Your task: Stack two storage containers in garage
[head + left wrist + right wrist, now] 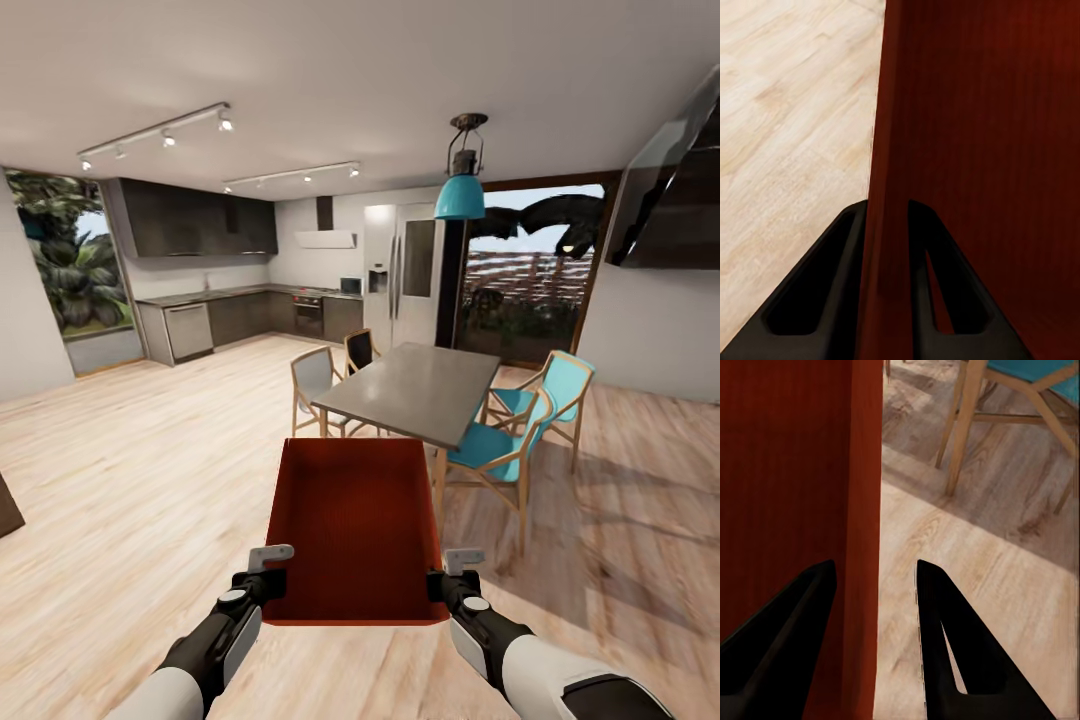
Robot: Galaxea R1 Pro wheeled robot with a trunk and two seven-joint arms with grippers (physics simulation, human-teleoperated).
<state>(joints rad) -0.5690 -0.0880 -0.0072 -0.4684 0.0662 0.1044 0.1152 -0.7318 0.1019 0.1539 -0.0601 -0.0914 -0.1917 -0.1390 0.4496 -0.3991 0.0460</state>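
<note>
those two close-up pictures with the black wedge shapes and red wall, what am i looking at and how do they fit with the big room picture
This is a simulated two-armed robot on wheels. The big picture comes from a camera on its head, looking over both arms. It carries an orange-red storage container in front of itself, above a light wood floor, facing a dining table with chairs and a kitchen behind.

The close-ups come from cameras at each wrist, looking along the fingers. The black wedges are those fingers. The left gripper is closed on one side wall of the container. The right gripper straddles the opposite wall, one finger inside and one outside, with a small gap visible on the outer side, so its grip looks looser.
</note>
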